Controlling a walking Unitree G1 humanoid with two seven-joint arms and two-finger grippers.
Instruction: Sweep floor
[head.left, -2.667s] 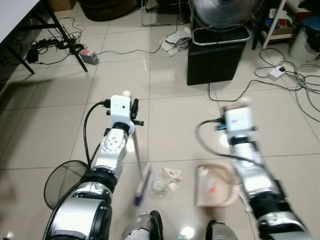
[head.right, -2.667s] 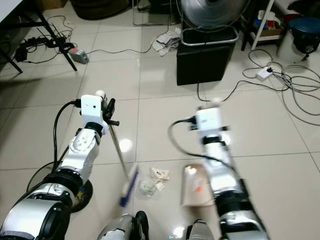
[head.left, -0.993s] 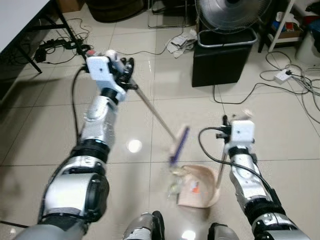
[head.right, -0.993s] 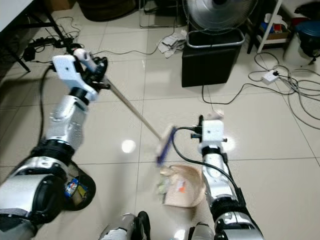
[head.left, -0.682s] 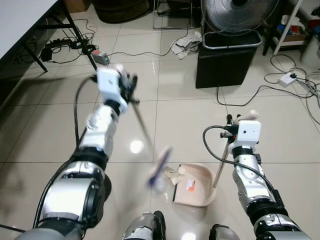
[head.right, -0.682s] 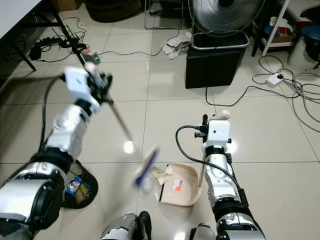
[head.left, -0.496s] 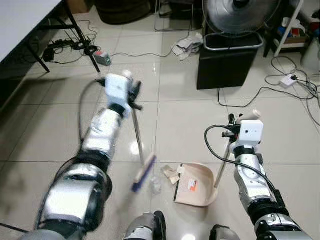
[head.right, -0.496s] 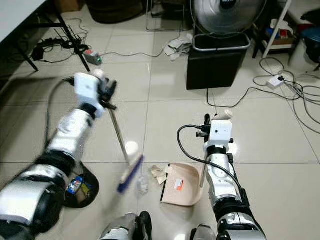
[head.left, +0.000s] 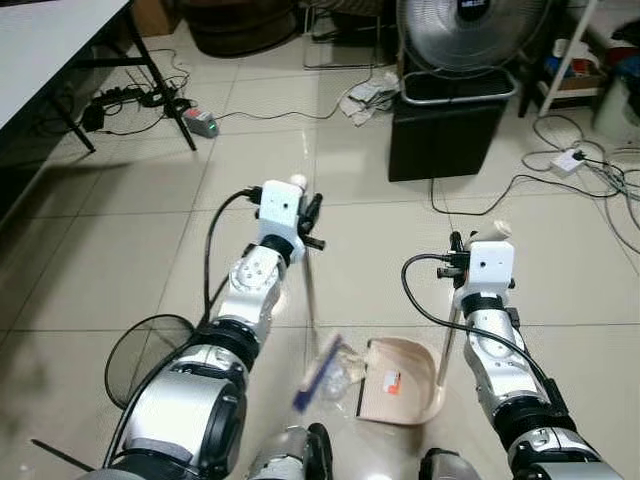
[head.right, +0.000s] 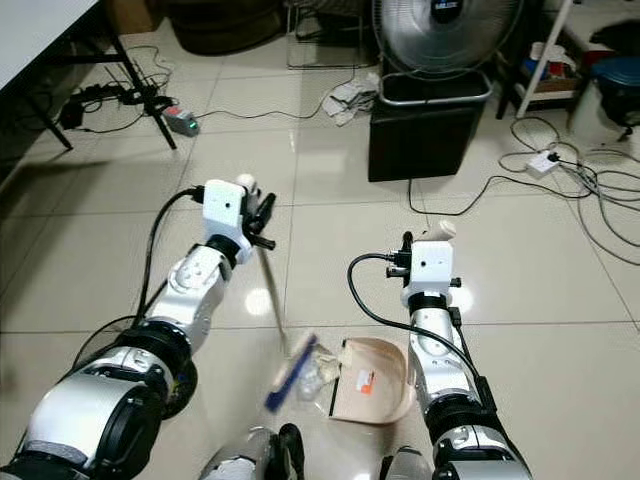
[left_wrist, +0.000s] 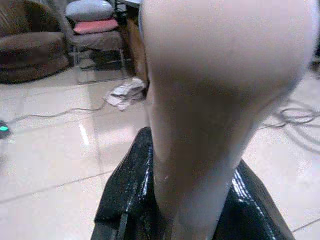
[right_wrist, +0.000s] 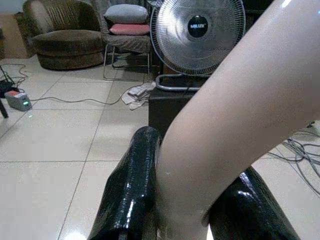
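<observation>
Two hands, one broom, one dustpan

Both of my hands are closed on handles. My left hand (head.left: 305, 215) grips the top of the broom (head.left: 312, 310), its black fingers (left_wrist: 130, 195) pressed around the pale handle end. From there the thin stick runs down toward me to the blue brush head (head.left: 318, 373), blurred, low over the tiled floor (head.left: 120, 260) just in front of my feet. Some crumpled scraps (head.left: 347, 368) lie touching the brush, right at the mouth of the dustpan (head.left: 400, 385).

My right hand (head.left: 478, 240) holds the top of the dustpan's upright handle (right_wrist: 225, 130), fingers (right_wrist: 131, 190) clamped on both sides. The beige pan sits flat on the floor beside that arm.

Farther out stand a black box (head.left: 445, 135) with a fan (head.left: 470, 30) on it, loose cables (head.left: 560, 175), a power strip (head.left: 203, 123), and a desk (head.left: 45, 45) at my left. A round dark bin (head.left: 150, 350) sits by my left elbow.
</observation>
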